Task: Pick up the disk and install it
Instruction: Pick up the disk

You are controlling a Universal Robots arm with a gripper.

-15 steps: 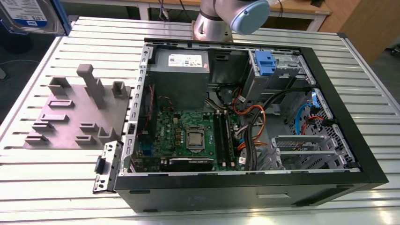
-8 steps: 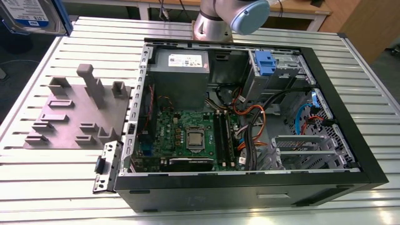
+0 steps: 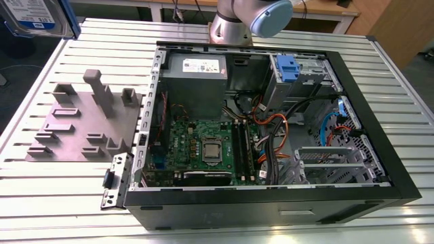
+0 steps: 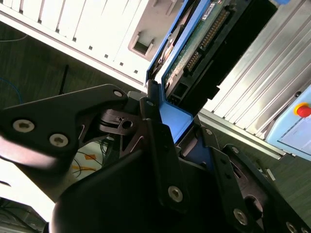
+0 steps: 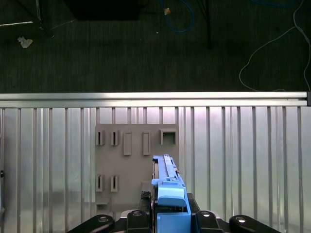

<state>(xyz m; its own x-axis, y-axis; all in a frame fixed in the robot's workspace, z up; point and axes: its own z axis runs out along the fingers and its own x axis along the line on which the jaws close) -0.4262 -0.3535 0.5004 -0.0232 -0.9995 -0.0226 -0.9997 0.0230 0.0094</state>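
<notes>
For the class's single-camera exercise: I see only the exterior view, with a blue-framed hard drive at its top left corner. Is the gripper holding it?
Observer: Yes; in the second wrist view the gripper is shut on the hard drive's blue frame.
Operator: Which face shows there?
Observer: Its green circuit board, with a row of connector pins.
Operator: What is beneath it?
Observer: The first wrist view looks down past it onto the grey fixture plate on the slotted table.
</notes>
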